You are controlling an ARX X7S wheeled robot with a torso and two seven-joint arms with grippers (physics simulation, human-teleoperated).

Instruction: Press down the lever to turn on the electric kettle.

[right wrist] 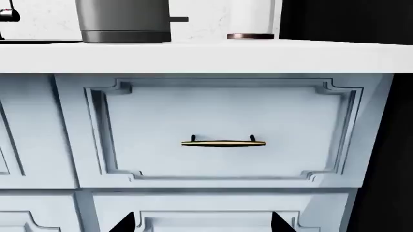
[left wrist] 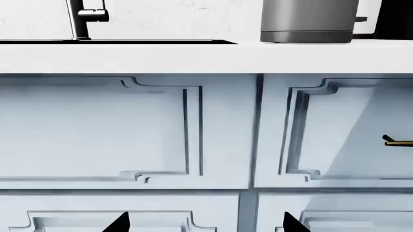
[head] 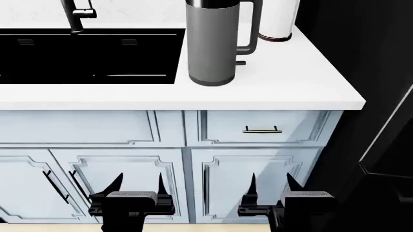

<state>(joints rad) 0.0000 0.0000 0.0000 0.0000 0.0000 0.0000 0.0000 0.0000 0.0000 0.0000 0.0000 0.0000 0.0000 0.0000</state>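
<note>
The tall grey electric kettle [head: 212, 43] stands on the white countertop [head: 277, 87], right of the black sink [head: 90, 55]. Its dark loop handle faces right, and the small dark lever [head: 240, 63] sticks out below it. The kettle also shows in the left wrist view [left wrist: 308, 21] and in the right wrist view [right wrist: 123, 20], where the lever [right wrist: 179, 20] pokes out sideways. My left gripper [head: 137, 186] and right gripper [head: 271, 184] are both open and empty, low in front of the cabinet doors, well below the countertop.
A black tap [head: 76, 14] stands behind the sink. A white roll [head: 279, 19] stands behind and right of the kettle. A drawer with a brass handle [head: 262, 130] sits under the counter. A tall black panel [head: 361, 72] borders the counter on the right.
</note>
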